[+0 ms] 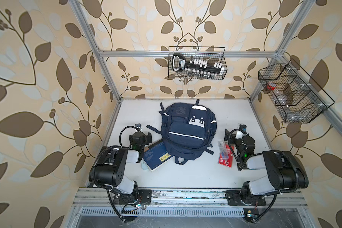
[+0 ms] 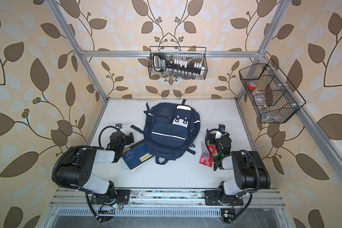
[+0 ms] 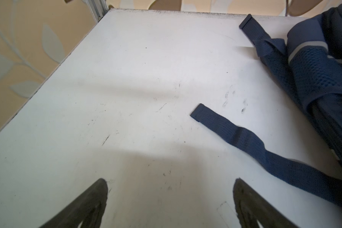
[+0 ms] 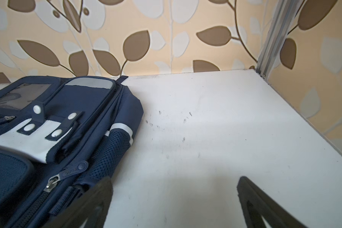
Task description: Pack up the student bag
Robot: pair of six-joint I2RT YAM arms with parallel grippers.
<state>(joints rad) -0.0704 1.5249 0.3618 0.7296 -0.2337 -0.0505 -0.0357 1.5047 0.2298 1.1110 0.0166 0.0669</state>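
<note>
Student bag (image 1: 188, 130) flat on table (image 1: 195, 175), centre of frame, between my left claw (image 3: 169, 180) and right claw (image 4: 175, 179), both wide, empty. Soft, floppy fabric, likely sags; I'd pinch zipper pull (image 4: 75, 169) first.

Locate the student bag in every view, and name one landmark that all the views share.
Top view: the student bag lies front up, mid-table.
Top view: the student bag is in the same mid-table spot.
Left wrist: only its mesh side and a loose strap show, at the frame's edge.
Right wrist: its front pockets and white patch show.
Shared landmark: the far edge of the white table against the leaf wallpaper.
</note>
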